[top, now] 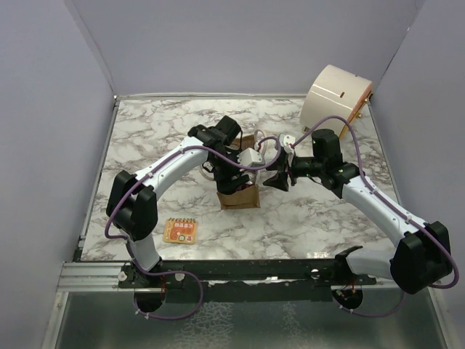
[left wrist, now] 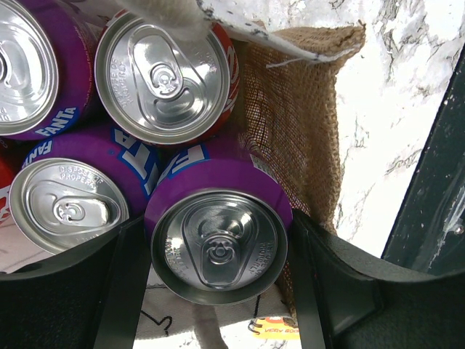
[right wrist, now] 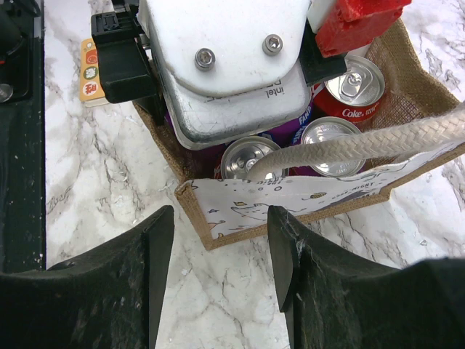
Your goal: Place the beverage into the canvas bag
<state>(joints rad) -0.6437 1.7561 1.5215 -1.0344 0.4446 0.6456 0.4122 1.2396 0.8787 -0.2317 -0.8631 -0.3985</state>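
"FANTA" on the upper-left purple can (left wrist: pixel 33 65); "Coke" on the red can (right wrist: pixel 352 91); seemingly "intel" on the wrist camera (right wrist: pixel 225 58); the canvas bag (right wrist: pixel 290 203) print is unreadable.

**Bag** (top: pixel 240 198): small tan burlap tote. Cream printed front panel, cream rope handle (right wrist: pixel 363 149). Stands upright with its mouth open, near the middle of the table (top: pixel 327 233), a little toward the near edge. Holds several upright cans, purple Fanta (left wrist: pixel 65 211) and red Coke (right wrist: pixel 354 87).

**Can** (left wrist: pixel 218 251): purple Fanta, silver top, tab flat and unopened. Upright, within the bag's mouth at a corner, close to the burlap wall and just beside the other cans. Clasped on both sides by the jaws of the left gripper (left wrist: pixel 218 229).
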